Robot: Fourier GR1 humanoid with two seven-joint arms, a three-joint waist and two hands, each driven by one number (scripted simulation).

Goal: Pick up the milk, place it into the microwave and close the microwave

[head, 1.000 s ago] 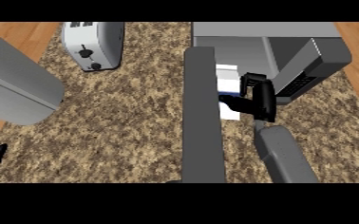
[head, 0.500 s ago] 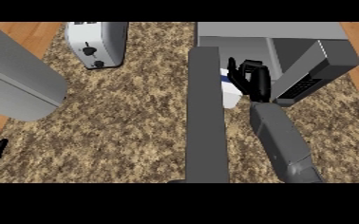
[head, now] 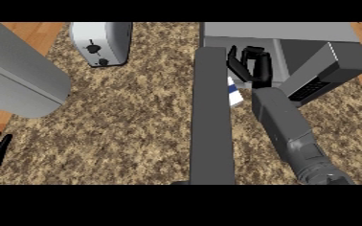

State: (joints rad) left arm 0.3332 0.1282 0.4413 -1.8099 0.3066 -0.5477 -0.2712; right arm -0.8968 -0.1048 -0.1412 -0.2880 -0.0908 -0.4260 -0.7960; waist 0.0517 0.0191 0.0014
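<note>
- The right hand (head: 253, 69) is at the mouth of the open microwave (head: 283, 31), fingers and thumb spread open above the milk (head: 234, 95).
- The milk is mostly hidden. Only a white-and-blue corner shows under the hand, just beside the door's inner face, so it looks to be at the opening rather than fully inside, though the view is poor here.
- The door (head: 212, 124) stands wide open, a long dark slab running down the counter (head: 141, 124) toward the robot.
- The right forearm (head: 283, 124) comes in between the door and the microwave body, and it's a tight lane.
- Risk one: the carton clips the door or the cavity's front edge on the way in and tips, because it stands so close to the door.
- Risk two: if it's left too near the front, the closing door could knock it over.
- Risk three: the arm has to clear the lane before the door can swing.
- The left hand (head: 4, 146) is a dark sliver at the lower left edge, and I cannot tell its state.
- The toaster (head: 102, 40) sits well apart, out of the play.
</note>
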